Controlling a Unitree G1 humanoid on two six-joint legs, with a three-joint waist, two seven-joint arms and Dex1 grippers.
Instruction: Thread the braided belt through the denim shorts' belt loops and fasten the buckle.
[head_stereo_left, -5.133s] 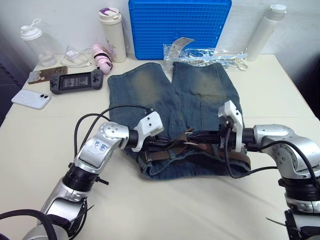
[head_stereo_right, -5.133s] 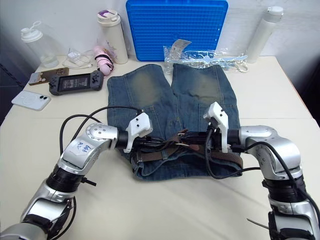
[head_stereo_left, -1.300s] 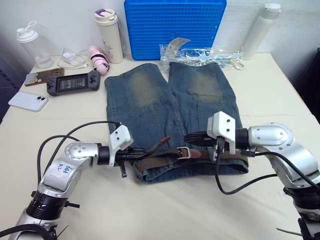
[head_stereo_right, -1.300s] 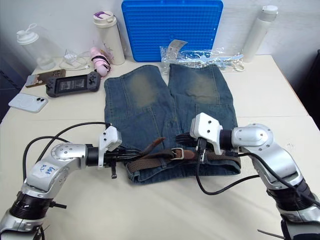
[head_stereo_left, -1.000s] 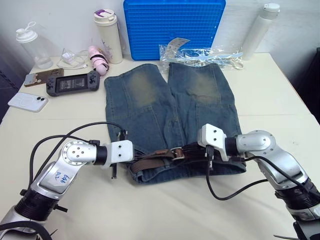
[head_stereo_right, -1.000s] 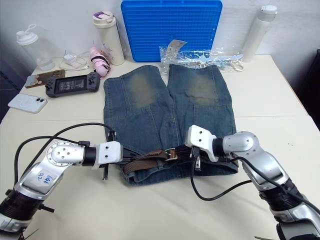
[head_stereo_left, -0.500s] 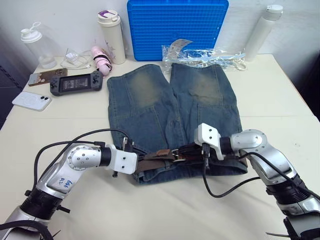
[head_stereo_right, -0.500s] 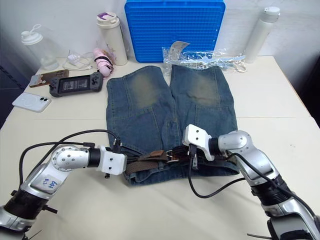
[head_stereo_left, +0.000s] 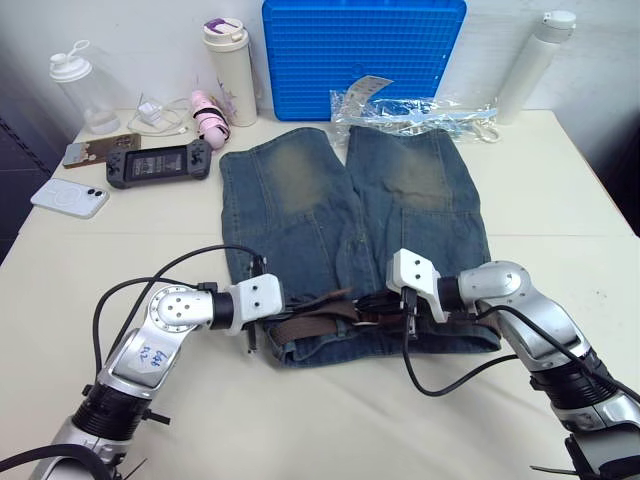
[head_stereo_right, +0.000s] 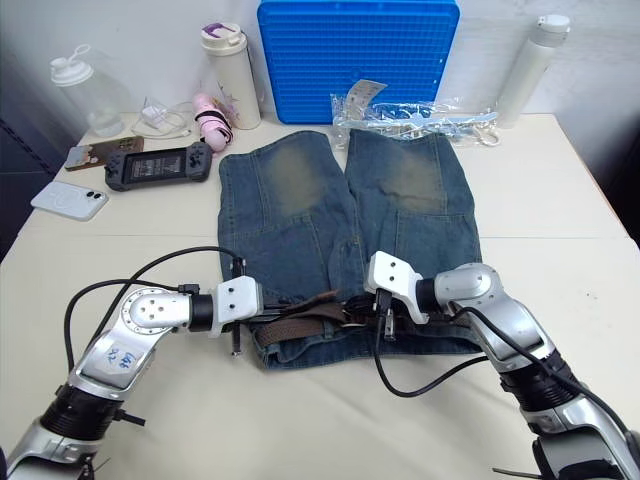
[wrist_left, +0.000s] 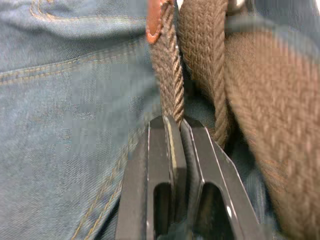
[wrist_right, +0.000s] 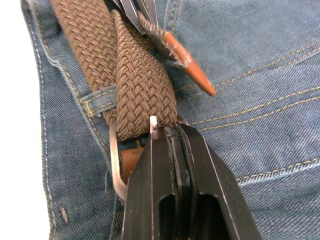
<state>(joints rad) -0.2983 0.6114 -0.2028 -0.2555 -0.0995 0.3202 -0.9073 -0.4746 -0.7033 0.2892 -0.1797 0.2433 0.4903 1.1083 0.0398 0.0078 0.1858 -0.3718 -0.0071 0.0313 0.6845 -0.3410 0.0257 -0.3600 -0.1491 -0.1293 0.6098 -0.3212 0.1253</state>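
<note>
Cream-coloured table (head_stereo_left: 560, 190) carries the denim shorts (head_stereo_left: 350, 215), spread flat with the waistband toward the robot and the legs pointing away. Along that waistband lies the braided belt (head_stereo_left: 315, 322), a dark-brown woven strap running across the shorts from one side to the other. At the waistband's left part, the left gripper (wrist_left: 175, 131) has its two black fingers pressed together on the belt's narrow free end, which finishes in an orange-brown leather tip (wrist_right: 196, 75); the thicker belt strap passes just beside those fingers. At the middle of the waistband, the right gripper (wrist_right: 170, 131) is closed at the buckle (wrist_right: 116, 170), a silver frame whose curved edge shows just beside the fingers, with its prong standing up at the fingertips and the braid folded through it. Whether the fingers pinch the buckle's metal or the strap itself cannot be told. One of the belt loops (wrist_right: 97, 95) crosses the strap just beyond the buckle, with the belt passing under it. Beyond the shorts' leg ends, a blue grid board (head_stereo_left: 362, 55) leans on the wall, with a clear plastic bag (head_stereo_left: 415, 108) lying between it and the shorts.
</note>
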